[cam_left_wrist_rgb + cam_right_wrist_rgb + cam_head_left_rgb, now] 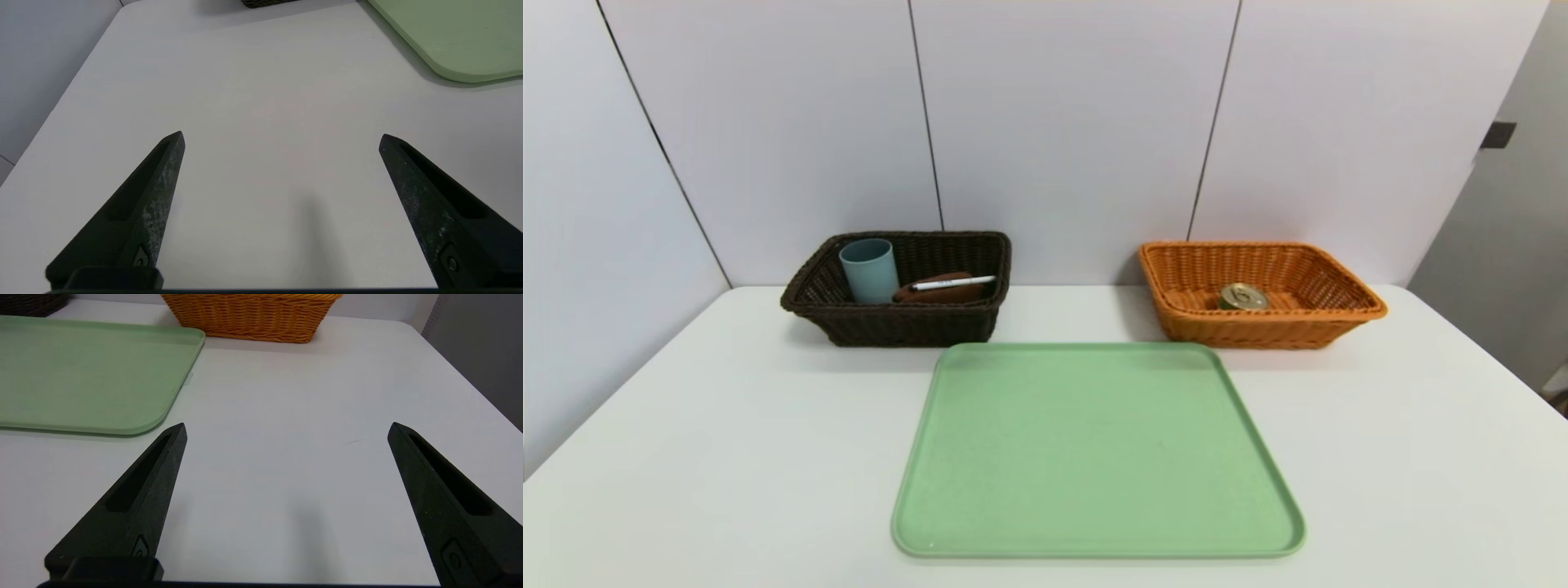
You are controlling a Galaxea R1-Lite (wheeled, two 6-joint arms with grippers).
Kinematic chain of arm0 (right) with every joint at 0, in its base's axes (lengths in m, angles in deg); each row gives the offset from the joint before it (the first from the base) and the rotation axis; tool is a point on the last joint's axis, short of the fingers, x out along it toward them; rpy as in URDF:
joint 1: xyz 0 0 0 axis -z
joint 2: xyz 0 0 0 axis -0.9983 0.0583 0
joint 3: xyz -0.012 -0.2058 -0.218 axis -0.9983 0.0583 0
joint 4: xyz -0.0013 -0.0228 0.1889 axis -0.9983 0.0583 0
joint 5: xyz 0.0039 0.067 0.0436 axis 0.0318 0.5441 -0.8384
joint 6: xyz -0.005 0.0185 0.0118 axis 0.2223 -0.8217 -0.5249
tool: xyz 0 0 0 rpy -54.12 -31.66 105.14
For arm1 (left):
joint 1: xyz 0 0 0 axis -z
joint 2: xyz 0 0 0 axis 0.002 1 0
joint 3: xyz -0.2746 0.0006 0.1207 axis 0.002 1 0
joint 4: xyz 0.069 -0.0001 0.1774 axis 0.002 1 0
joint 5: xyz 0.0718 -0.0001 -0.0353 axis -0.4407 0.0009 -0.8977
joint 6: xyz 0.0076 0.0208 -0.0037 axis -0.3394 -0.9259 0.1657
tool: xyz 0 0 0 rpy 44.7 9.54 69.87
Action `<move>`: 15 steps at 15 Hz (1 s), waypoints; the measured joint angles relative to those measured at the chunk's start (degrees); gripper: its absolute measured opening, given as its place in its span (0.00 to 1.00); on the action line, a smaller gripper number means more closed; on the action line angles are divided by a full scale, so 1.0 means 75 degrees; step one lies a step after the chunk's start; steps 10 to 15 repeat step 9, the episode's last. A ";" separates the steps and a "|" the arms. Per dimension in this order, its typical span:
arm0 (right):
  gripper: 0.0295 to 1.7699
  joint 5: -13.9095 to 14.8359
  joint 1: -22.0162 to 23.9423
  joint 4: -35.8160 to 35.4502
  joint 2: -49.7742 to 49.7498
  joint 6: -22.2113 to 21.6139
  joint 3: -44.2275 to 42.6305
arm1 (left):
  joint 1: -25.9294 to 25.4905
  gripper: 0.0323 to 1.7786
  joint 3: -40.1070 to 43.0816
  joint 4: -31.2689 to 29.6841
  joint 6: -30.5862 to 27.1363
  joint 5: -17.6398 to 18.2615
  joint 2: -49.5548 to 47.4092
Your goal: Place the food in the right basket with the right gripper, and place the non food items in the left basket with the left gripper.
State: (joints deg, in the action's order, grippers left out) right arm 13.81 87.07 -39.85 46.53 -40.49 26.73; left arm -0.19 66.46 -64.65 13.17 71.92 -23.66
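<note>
Evidently the sorting looks complete. From the head view, my small round tin can with the gold pull-ring lid stands upright inside the rectangular orange woven wicker basket, lid facing up, so its axis is vertical. The dark brown woven wicker basket holds the non-food items: the blue-grey handleless plastic cup stands upright with its mouth up at the basket's left end, and the folded dark brown cloth lies beside it. The slim white pen rests across the cloth, long axis running left to right; I cannot tell which end carries the tip. The pale green flat plastic tray lies bare between and in front of the baskets on the white table. Neither arm appears here.

From the left wrist view, my left gripper hangs level over bare table, fingers spread wide, nothing between them; I judge it parked.

From the right wrist view, my right gripper likewise has its fingers wide apart and empty, near the tray's corner, well short of the orange basket.
</note>
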 joint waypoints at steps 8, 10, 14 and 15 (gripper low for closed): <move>0.96 0.0011 -0.0011 0.0029 0.0000 -0.0088 -0.0015 | 0.0000 0.95 0.0013 -0.0020 0.0863 -0.0484 -0.0003; 0.96 0.0018 -0.0011 0.0024 0.0000 -0.0091 -0.0015 | 0.0000 0.95 0.0007 -0.0015 0.0870 -0.0484 -0.0003; 0.96 0.0018 -0.0011 0.0024 0.0000 -0.0091 -0.0015 | 0.0000 0.95 0.0007 -0.0015 0.0870 -0.0484 -0.0003; 0.96 0.0018 -0.0011 0.0024 0.0000 -0.0091 -0.0015 | 0.0000 0.95 0.0007 -0.0015 0.0870 -0.0484 -0.0003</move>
